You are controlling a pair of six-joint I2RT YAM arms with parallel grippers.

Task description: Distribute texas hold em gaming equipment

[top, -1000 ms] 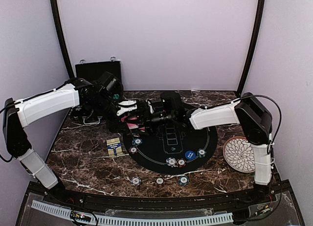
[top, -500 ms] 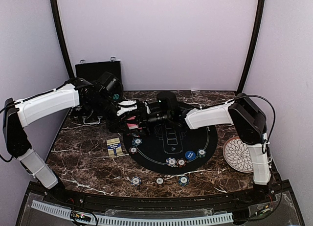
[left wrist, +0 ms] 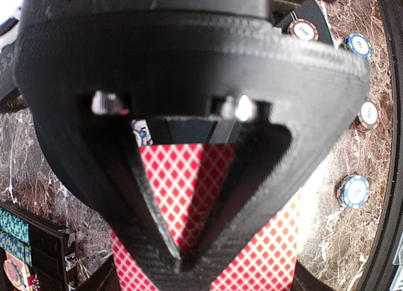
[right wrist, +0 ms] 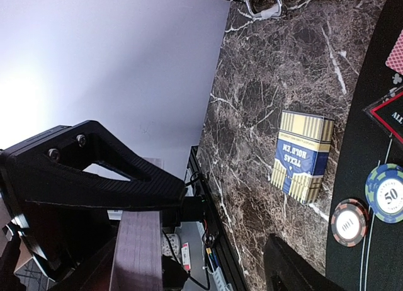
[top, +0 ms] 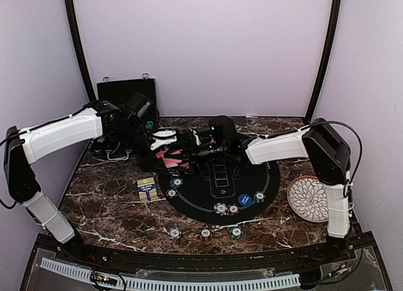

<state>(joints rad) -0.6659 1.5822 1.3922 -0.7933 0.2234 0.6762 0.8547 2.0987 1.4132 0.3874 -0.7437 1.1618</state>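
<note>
My overhead feed: back wall (top: 201,51) plain pale lilac, side walls same tone. Two dark curved posts (top: 327,51) rise at rear corners. Table (top: 107,206) top dark brown marble, white veins. Black rail (top: 126,258) along near edge, white perforated strip (top: 170,282) below it. Light soft, even. I note bright glare on wall in right wrist feed.

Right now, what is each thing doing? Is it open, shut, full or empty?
left gripper: shut on cards.
right gripper: open, nothing between its fingers.
cards: pinched, red backs showing.
case: open, lid upright.
plate: empty.
box: lying flat on the table.
chips: lying flat, some on the mat, some on the table.
</note>
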